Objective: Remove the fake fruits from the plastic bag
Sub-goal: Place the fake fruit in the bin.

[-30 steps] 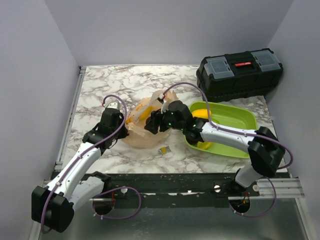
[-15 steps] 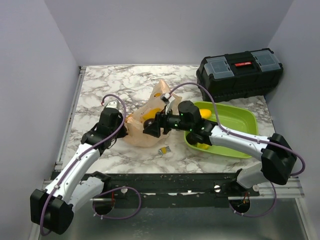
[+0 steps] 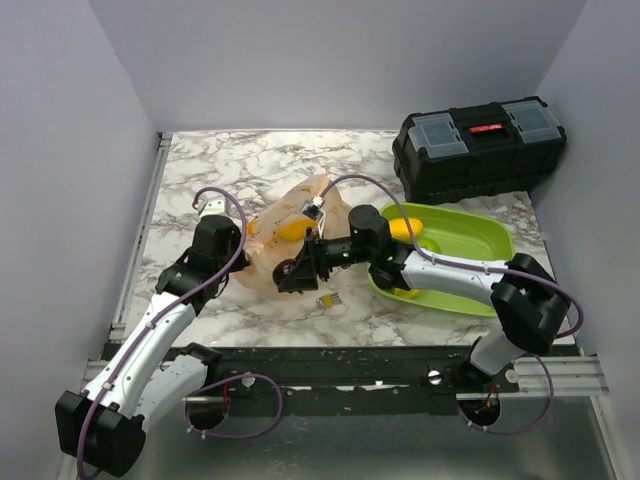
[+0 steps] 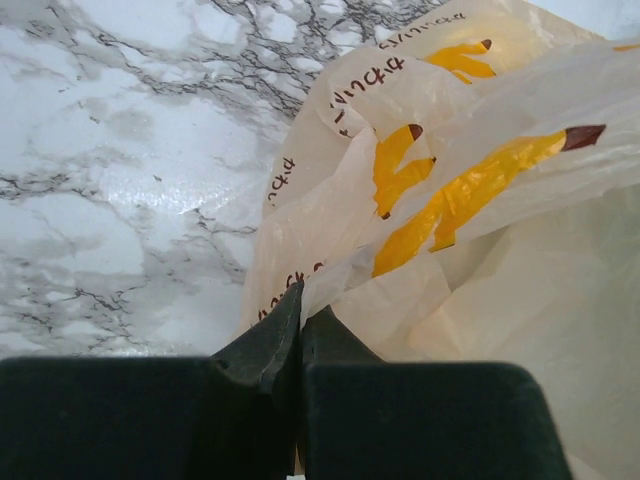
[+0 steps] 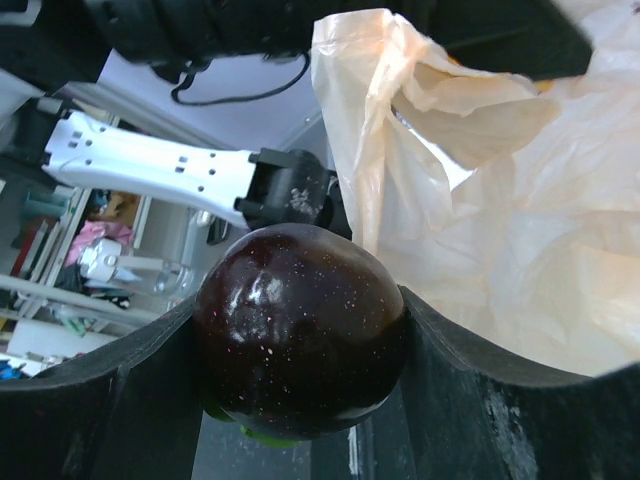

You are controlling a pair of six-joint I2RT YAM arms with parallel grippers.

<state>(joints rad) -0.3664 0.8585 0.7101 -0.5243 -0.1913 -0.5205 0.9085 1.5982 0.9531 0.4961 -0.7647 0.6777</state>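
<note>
While clamped between fingers of right gripper [image 3: 292, 274]: 1 dark purple fruit [image 5: 300, 330], just beside bag [image 4: 480, 300], seemingly out of it. Left gripper [image 4: 300, 330]: closed on bag edge. Step in hand: extraction. Next, probably: carry to tray [image 3: 480, 240], lower, release.

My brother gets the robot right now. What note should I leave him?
Left gripper: jaws shut on the edge of the plastic bag.
Right gripper: jaws shut on a dark purple fruit, at the bag's near edge.
Done: two yellow fruits look to be lying in the green tray.
Left: set the purple fruit down, then check the bag. Yellow shows through it, maybe only print.
</note>
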